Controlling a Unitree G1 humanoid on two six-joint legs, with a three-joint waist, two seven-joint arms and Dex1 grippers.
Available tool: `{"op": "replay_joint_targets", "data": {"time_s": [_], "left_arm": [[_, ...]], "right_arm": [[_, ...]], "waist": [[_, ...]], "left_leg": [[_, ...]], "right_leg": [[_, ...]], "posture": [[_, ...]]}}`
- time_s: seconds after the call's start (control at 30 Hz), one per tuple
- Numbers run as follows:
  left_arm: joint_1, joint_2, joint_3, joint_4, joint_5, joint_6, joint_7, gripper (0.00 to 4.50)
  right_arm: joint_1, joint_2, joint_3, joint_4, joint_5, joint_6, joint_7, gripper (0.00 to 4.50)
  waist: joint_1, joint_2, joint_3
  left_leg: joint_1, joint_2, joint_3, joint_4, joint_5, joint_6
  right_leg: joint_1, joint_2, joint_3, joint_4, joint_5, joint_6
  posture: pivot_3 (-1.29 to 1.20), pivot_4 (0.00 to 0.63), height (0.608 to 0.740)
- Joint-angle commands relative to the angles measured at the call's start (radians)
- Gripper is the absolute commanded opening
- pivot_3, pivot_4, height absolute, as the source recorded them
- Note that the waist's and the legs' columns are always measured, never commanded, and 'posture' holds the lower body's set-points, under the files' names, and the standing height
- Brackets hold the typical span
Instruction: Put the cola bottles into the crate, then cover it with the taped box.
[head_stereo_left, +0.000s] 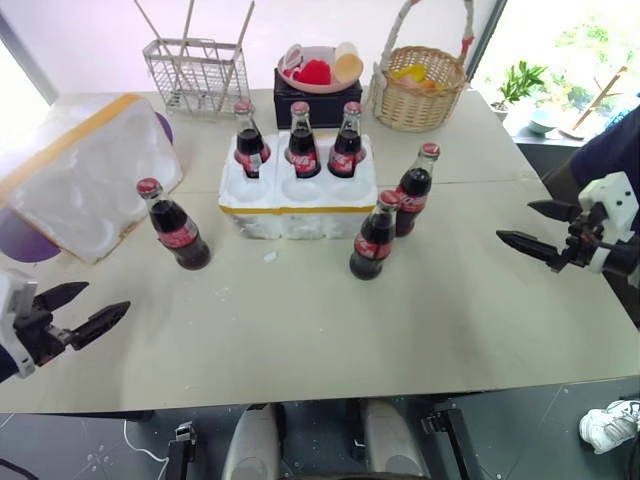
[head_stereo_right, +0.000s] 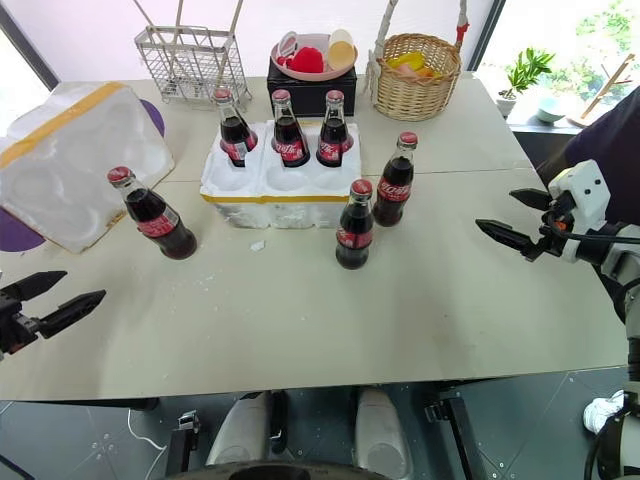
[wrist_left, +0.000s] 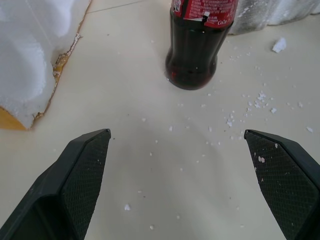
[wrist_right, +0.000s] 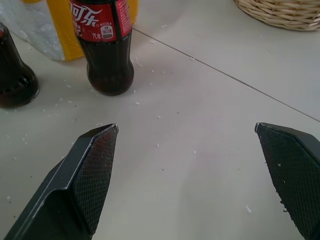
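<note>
Cola bottles are found in two groups on the pale table (head_stereo_left: 420, 330): three stand loose on the tabletop and three are seated in the crate (head_stereo_left: 297, 200). Nearest the robot, the left gripper (head_stereo_left: 88, 310) is held low over the table's near left edge with its two black fingers spread wide and nothing between them; the right gripper (head_stereo_left: 538, 228) is held above the right side of the table, likewise spread wide and empty. In the left wrist view, white crumbs (wrist_left: 260, 97) are seen scattered on the tabletop. One loose bottle (head_stereo_left: 176, 228) stands upright to the left of the crate, near the taped box (head_stereo_left: 85, 175). Two further loose bottles stand just to the right of the crate's front corner, one nearer (head_stereo_left: 374, 238) and one slightly behind it (head_stereo_left: 415, 190). The crate's front row of wells is unfilled; its back row holds the remaining three bottles (head_stereo_left: 301, 142) upright. The taped box lies tipped on the left of the table with its moulded hollows facing the crate. Behind the crate, a black box (head_stereo_left: 300, 105) carrying a pink plate (head_stereo_left: 320, 70) is placed, with a wire rack (head_stereo_left: 195, 70) to its left and a wicker basket (head_stereo_left: 420, 90) to its right.
</note>
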Motion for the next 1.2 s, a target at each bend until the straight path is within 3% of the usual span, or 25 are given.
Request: {"op": "replay_joint_targets", "data": {"time_s": [0.03,0.8,1.2], "left_arm": [[-0.008,0.006,0.003,-0.005,0.009,-0.018,-0.002,4.46],[-0.060,-0.043,-0.017,-0.003,0.001,-0.016,0.040,4.46],[-0.302,-0.091,-0.210,0.084,0.030,-0.065,0.083,4.46]], "right_arm": [[-0.004,0.000,-0.041,-0.034,0.020,-0.010,-0.011,4.50],[-0.051,0.012,-0.018,-0.012,0.016,-0.007,-0.037,4.50],[-0.100,-0.159,-0.116,-0.363,0.382,0.394,0.166,4.50]], "waist": [[0.000,0.000,0.000],[0.000,0.000,0.000],[0.003,0.001,0.000]], "left_leg": [[0.000,0.000,0.000,0.000,0.000,0.000],[0.000,0.000,0.000,0.001,0.000,0.000],[0.001,0.000,0.000,0.001,0.000,0.000]], "right_leg": [[0.000,0.000,0.000,0.000,0.000,0.000],[0.000,0.000,0.000,0.001,0.000,0.000],[0.001,0.001,0.000,0.002,0.000,0.000]], "posture": [[0.00,0.150,0.740],[0.00,0.150,0.740],[0.00,0.150,0.740]]}}
